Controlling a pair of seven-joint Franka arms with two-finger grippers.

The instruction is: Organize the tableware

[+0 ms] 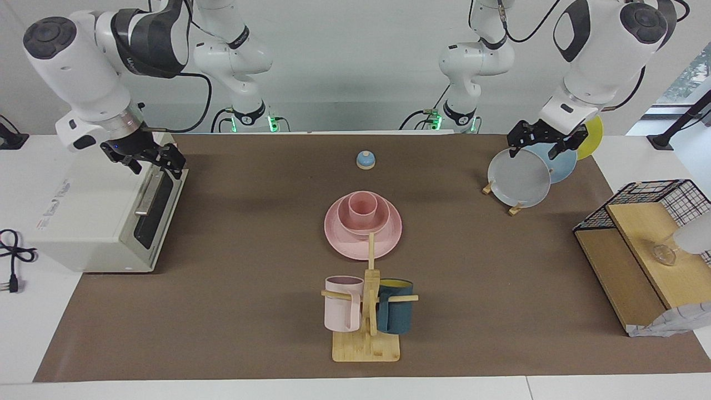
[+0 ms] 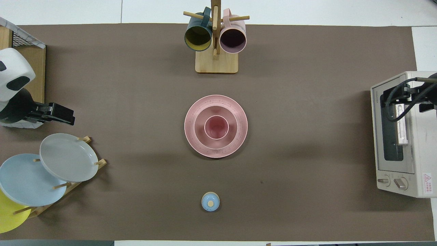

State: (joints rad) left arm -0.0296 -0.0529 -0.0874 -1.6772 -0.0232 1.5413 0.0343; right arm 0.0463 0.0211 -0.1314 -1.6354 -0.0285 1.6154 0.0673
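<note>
Right in the middle of the counter (image 1: 222, 289) sits the salmon-pink set, already nested: the plate (image 1: 339, 240) flat on the brown mat, the bowl (image 1: 344, 222) on the plate, the cup (image 1: 362, 209) upright inside the bowl. From overhead they read as three rings, one inside the next, the cup mouth facing straight up.

Both arms hang back at their own ends. The left pincer (image 1: 545, 145) hovers over the rack of grey plate (image 1: 519, 180), light blue plate (image 1: 562, 164) and yellow plate (image 1: 592, 139); it is wide open. The right pincer (image 1: 161, 161) hovers over the edge of the toaster oven (image 1: 83, 222), and it is wide open too.

Here is the relation that matters. The stack lies toward the table's middle from each pincer, roughly midway between them, well apart from both. Neither arm has a clear advantage in reach, as I judge it. The set is round, so there is no long axis to line up with; the cup's open rim is the highest grab point, and any approach would have to come down from above.

The mug tree (image 1: 366, 311), with the pale pink mug (image 1: 341, 305) and the teal mug (image 1: 395, 314), stands just beside the plate on the side away from the robots. The small blue bell (image 1: 366, 160) sits on the robots' side. To my eye the stacking looks done.
</note>
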